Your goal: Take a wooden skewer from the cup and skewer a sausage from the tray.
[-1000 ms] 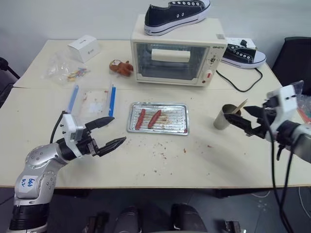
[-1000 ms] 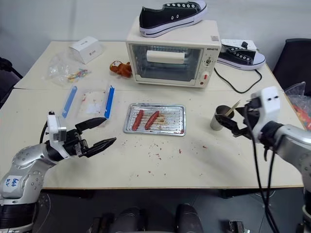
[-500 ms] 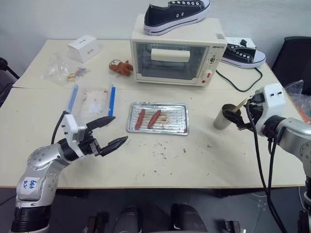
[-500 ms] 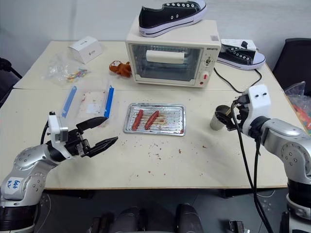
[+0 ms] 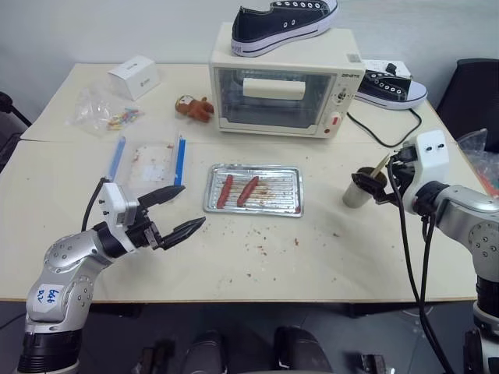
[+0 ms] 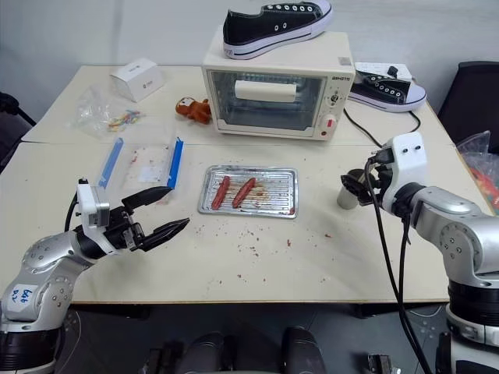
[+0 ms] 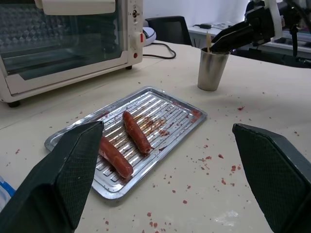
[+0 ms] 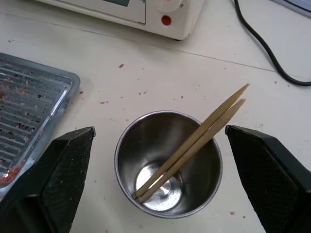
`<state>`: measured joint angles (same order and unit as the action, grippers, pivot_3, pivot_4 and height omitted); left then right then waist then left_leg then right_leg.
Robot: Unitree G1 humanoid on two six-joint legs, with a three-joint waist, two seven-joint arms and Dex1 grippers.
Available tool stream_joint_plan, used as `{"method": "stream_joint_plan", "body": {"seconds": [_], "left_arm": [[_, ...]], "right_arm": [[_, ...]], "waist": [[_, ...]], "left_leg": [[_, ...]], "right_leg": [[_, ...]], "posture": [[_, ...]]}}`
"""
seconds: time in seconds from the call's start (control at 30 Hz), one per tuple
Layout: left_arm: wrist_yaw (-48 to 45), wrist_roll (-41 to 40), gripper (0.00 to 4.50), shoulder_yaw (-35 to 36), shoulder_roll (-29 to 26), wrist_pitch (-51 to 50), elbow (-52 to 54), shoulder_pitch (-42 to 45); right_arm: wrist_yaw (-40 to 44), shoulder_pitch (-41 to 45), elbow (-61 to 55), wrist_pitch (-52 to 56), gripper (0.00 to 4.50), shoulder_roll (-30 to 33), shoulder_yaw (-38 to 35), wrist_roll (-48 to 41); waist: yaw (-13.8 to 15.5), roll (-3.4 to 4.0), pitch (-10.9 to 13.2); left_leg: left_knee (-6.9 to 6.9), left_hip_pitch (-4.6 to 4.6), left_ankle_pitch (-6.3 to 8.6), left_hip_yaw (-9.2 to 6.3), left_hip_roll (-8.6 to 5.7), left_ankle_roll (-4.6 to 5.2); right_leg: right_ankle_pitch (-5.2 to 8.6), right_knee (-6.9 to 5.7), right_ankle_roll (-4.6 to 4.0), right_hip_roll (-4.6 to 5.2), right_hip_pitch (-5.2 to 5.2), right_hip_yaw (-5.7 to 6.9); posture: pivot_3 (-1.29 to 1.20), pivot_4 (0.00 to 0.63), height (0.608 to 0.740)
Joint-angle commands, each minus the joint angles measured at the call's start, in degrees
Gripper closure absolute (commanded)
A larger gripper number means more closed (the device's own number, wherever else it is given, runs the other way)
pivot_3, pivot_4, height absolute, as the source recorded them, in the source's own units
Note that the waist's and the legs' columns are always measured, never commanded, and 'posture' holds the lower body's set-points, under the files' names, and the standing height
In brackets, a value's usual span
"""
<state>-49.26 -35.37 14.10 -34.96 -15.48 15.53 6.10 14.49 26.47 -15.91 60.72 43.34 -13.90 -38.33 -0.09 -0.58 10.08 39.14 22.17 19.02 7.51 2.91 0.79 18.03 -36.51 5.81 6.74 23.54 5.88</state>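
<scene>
The cup (image 5: 357,192) stands on the table to the right of the tray (image 5: 285,189). Two wooden skewers (image 8: 206,126) lean inside it, tips sticking out past the rim. My right gripper (image 8: 160,128) hangs open just above the cup (image 8: 146,141), one finger on each side, touching nothing. Two sausages (image 5: 225,191) (image 5: 248,189) lie side by side in the tray's left half. My left gripper (image 5: 193,205) stands open and empty, low over the table to the front left of the tray, pointing towards it.
A cream toaster oven (image 5: 284,89) with a black shoe (image 5: 284,23) on top stands behind the tray. Its black cable (image 5: 374,128) runs behind the cup. A second shoe (image 5: 390,86), a brown plush toy (image 5: 195,107), a white box (image 5: 134,76) and plastic bags (image 5: 148,160) lie around.
My right gripper has come in from the right and now sits over the cup, its wrist rolled. The left arm has stayed where it was.
</scene>
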Motion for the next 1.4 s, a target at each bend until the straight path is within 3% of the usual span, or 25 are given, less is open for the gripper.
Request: {"method": "stream_joint_plan", "body": {"seconds": [0.03, 0.83, 1.2, 1.4], "left_arm": [[0.4, 0.1, 0.01, 0.4, -0.3, 0.4, 2.2, 0.3], [0.4, 0.3, 0.01, 0.9, -0.4, 1.0, 1.8, -0.1], [0.4, 0.6, 0.01, 0.7, 0.1, 1.9, 1.4, -0.5], [0.2, 1.0, 0.01, 0.3, 0.3, 2.5, 0.7, 0.0]], "right_arm": [[2.0, 1.5, -0.7, -0.3, 0.00, 0.4, -0.9, 0.2], [11.5, 4.0, 3.2, -7.2, 0.00, -3.2, 1.4, 4.2], [24.0, 1.0, 1.0, -9.8, 0.00, 4.7, 0.3, 3.2], [25.8, 1.4, 1.7, -14.5, 0.00, 4.9, 0.4, 4.9]], "waist": [[0.0, 0.00, 0.0], [0.0, 0.00, 0.0], [0.1, 0.00, 0.0], [-0.1, 0.00, 0.0]], "left_leg": [[0.00, 0.00, 0.00, 0.00, 0.00, 0.00], [-0.02, 0.01, 0.00, 0.00, 0.00, 0.00], [-0.03, 0.02, 0.01, -0.03, -0.01, 0.01], [-0.05, 0.01, 0.01, 0.00, 0.01, 0.01]], "right_leg": [[0.00, 0.00, 0.00, 0.00, 0.00, 0.00], [0.00, 0.01, 0.00, 0.02, 0.01, 0.01], [0.00, 0.05, 0.00, 0.05, -0.01, 0.03], [0.00, 0.03, 0.00, -0.01, 0.02, 0.02]], "posture": [[0.00, 0.150, 0.740], [0.00, 0.150, 0.740], [0.00, 0.150, 0.740], [0.00, 0.150, 0.740]]}}
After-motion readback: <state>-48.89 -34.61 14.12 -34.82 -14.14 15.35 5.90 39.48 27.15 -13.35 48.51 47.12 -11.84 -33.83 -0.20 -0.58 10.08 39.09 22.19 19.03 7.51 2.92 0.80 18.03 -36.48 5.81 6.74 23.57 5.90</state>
